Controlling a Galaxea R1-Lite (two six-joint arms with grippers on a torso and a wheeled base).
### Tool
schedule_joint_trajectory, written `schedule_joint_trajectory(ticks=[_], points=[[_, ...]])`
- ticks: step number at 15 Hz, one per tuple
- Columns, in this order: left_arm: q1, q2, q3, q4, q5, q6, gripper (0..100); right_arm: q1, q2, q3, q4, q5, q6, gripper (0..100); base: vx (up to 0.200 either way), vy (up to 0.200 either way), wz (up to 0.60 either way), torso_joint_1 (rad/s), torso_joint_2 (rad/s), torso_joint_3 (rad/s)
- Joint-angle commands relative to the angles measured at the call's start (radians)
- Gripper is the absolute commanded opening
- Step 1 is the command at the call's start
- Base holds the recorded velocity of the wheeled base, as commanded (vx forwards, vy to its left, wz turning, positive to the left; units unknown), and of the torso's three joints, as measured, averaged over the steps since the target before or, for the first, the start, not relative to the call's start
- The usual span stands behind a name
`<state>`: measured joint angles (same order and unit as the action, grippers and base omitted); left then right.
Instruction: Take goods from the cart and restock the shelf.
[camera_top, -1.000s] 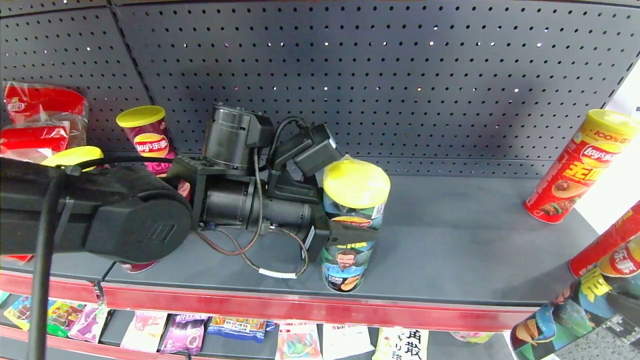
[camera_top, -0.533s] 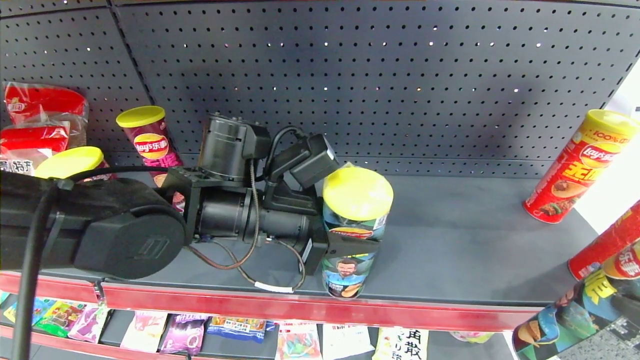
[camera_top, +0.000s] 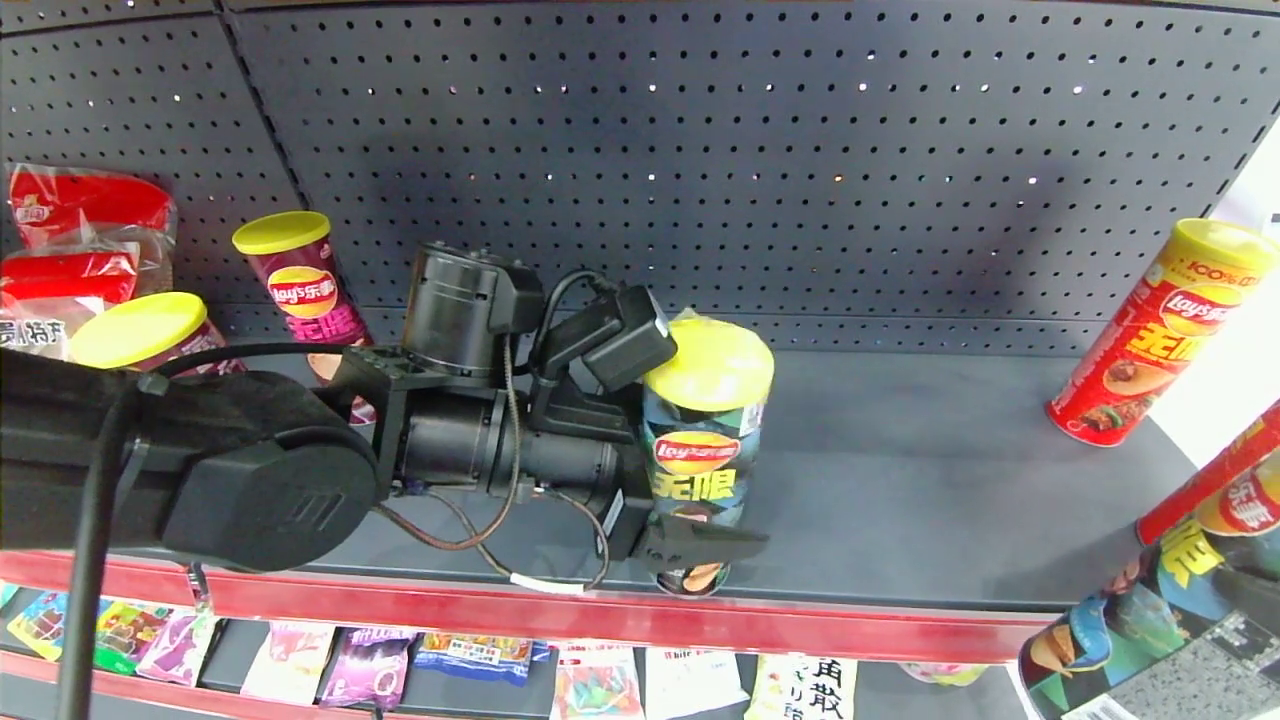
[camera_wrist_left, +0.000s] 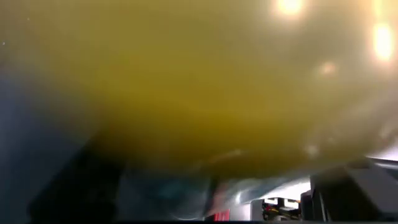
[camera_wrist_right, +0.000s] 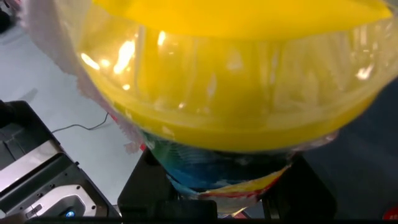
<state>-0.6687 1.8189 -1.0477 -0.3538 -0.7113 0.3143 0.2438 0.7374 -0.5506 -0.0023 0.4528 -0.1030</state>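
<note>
A chip can (camera_top: 700, 450) with a yellow lid and a dark blue-green label stands upright on the grey shelf (camera_top: 900, 480), close to its red front rim. My left gripper (camera_top: 715, 500) is open around the can's lower part, and its near finger (camera_top: 710, 540) stands in front of the can's base. The far finger is hidden behind the can. The can's yellow lid (camera_wrist_left: 199, 81) sits right against the left wrist camera. My right gripper (camera_wrist_right: 217, 199) is shut on a second chip can (camera_wrist_right: 236, 93), also yellow-lidded, seen at the lower right (camera_top: 1120, 630).
Two maroon cans (camera_top: 295, 275) (camera_top: 140, 330) and red bags (camera_top: 80, 240) stand at the shelf's left. A red can (camera_top: 1165, 335) leans at the far right, with more red cans (camera_top: 1215, 495) below it. A pegboard wall backs the shelf. Snack packets (camera_top: 600, 680) hang underneath.
The can's logo has come into full view. The left gripper's near finger has dropped away from the can's middle towards its base.
</note>
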Motion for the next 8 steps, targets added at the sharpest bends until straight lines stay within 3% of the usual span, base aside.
schedule_joint_trajectory(ticks=[1, 4, 8], points=[[0.005, -0.001, 0.005, -0.005, 0.000, 0.002, 100, 0.003, 0.076, -0.037, -0.004, 0.001, -0.001, 0, 0.000, 0.000, 0.00, 0.000, 0.00, 0.000], [0.028, -0.015, 0.049, -0.048, 0.001, 0.002, 100, 0.015, 0.188, -0.078, -0.008, 0.009, -0.004, 0, 0.000, 0.000, 0.00, 0.000, 0.00, 0.000], [0.067, -0.110, 0.202, -0.083, 0.004, 0.003, 100, 0.058, 0.369, -0.170, -0.041, 0.007, -0.007, 0, 0.000, 0.000, 0.00, 0.000, 0.00, 0.000]])
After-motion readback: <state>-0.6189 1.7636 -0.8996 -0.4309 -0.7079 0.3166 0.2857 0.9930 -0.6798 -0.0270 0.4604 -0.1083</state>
